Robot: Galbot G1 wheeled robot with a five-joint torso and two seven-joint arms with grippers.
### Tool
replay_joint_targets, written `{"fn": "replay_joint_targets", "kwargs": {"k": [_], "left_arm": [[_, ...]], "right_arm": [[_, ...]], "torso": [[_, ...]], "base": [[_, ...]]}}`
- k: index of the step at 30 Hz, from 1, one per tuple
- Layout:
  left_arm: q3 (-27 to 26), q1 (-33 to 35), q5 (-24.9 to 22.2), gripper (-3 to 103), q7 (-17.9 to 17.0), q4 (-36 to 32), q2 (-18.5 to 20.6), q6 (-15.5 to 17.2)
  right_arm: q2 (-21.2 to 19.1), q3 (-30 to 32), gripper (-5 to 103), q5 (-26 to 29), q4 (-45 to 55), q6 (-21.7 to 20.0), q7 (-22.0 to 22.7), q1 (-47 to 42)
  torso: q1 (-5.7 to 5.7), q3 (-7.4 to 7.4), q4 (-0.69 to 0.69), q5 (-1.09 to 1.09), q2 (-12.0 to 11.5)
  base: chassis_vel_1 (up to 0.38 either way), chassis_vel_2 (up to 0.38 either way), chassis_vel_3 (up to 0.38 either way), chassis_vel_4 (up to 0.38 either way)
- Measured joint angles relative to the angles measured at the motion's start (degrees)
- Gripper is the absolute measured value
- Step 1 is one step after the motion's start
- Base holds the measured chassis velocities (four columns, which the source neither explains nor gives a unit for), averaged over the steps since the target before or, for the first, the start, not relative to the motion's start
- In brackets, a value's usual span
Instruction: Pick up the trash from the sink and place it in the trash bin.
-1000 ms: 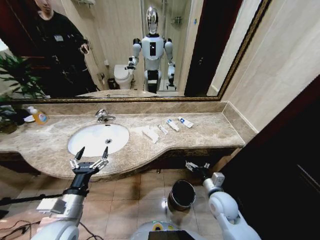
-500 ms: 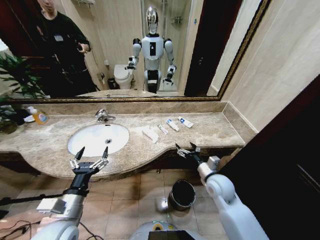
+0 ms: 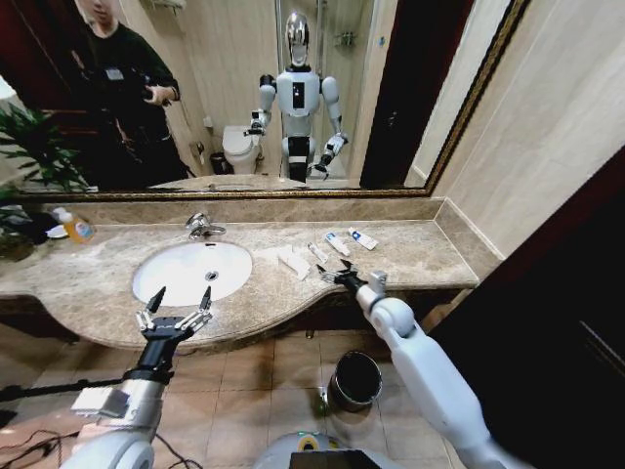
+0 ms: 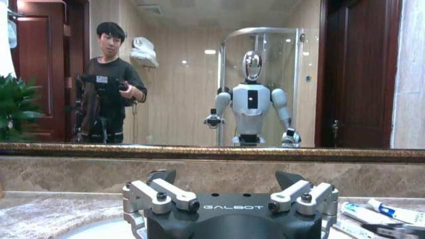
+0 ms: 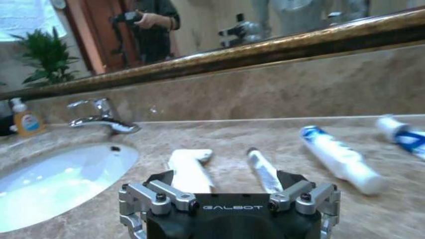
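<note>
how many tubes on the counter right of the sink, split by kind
white tubes with blue marks: 2
slim tube: 1
total: 3

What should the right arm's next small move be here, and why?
Probably ease the open right gripper forward and down onto the nearest piece of trash, the thin tube. It hovers over the countertop just short of the litter row, holding nothing. The left gripper waits by the sink.
</note>
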Motion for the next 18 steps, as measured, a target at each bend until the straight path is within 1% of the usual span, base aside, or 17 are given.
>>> {"fn": "replay_joint_targets", "kwargs": {"k": [7,13,18], "left_arm": [[0.0,0.0,0.0,100,0.0,0.0,0.0,0.0],[0.0,0.0,0.0,100,0.0,0.0,0.0,0.0],[0.0,0.0,0.0,100,0.0,0.0,0.0,0.0]], "right_arm": [[2.3,-4.0,100,-0.1,-5.0,0.0,1.2,4.3],[2.7,-5.2,100,-0.1,-7.1,0.2,2.5,5.0],[2.3,-5.5,100,0.0,-7.5,0.3,2.7,4.8]], "torso": [[0.0,0.0,0.0,0.0,0.0],[0.0,0.0,0.0,0.0,0.0],[0.0,-0.01,0.0,0.0,0.0]], "base": [[0.0,0.0,0.0,0.0],[0.0,0.0,0.0,0.0],[0.0,0.0,0.0,0.0]]}}
